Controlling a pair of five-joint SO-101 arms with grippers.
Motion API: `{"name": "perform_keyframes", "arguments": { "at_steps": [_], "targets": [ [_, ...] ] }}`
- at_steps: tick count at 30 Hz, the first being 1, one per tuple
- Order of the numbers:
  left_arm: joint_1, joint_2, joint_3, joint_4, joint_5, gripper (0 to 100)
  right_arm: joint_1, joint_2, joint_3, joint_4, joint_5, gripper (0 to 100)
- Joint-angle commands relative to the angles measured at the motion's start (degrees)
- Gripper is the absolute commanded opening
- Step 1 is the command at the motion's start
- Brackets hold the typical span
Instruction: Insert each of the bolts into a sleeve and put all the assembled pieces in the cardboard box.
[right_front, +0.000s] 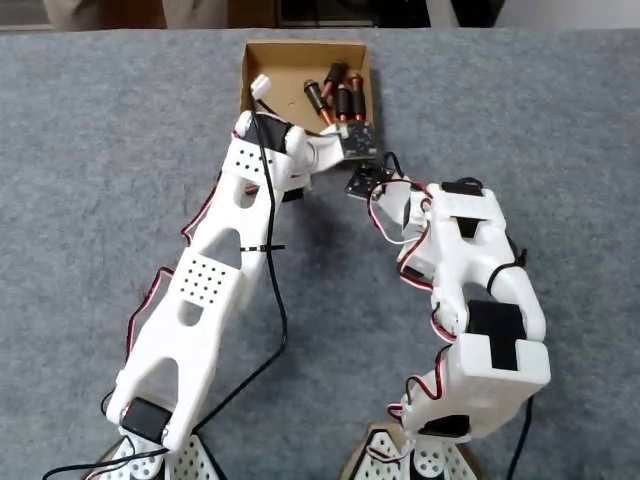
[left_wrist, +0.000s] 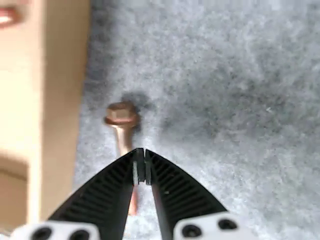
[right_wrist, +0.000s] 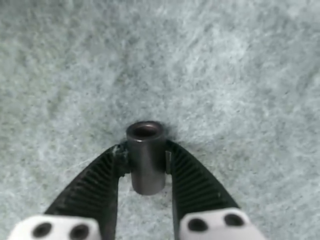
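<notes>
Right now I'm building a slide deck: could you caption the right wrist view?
Right claw grips a dark sleeve, open end toward the camera, grey carpet behind.

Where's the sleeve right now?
Right wrist view: the sleeve is clamped between the right gripper's jaws over the grey mat, just outside the cardboard box.

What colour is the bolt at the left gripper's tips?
Copper-coloured, head and shank alike. The bolt shows best in the left wrist view.

The right gripper (right_wrist: 145, 161) clamps a dark sleeve (right_wrist: 145, 156) above grey carpet (right_wrist: 240, 75).
</notes>
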Motion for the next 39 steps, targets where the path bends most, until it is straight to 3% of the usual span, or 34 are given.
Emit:
{"name": "perform_keyframes", "arguments": {
  "at_steps": [1, 12, 19, 26, 34, 39],
  "targets": [
    [-1.4, -3.8, -2.0, -5.5, 0.6, 2, 0.8, 0.0, 0.1, -2.0, -1.1, 4.8],
    [-1.8, 4.3, 2.7, -17.8, 0.4, 2, 1.5, 0.0, 0.1, -2.0, -1.1, 4.8],
    [-1.3, 4.4, 2.5, -8.3, -0.2, 2, 1.5, 0.0, 0.1, -2.5, -1.1, 4.8],
    [-0.2, -0.7, 2.5, 3.5, -5.5, 2, 1.5, 0.0, 0.1, -2.5, -1.1, 4.8],
    [0.8, -8.6, 2.6, 4.1, -5.8, 2, 1.5, 0.0, 0.1, -2.5, -1.1, 4.8],
    [1.3, -12.6, 3.1, 4.1, -6.1, 15, 1.5, 0.0, 0.1, -2.5, -1.1, 4.8]
  ]
}}
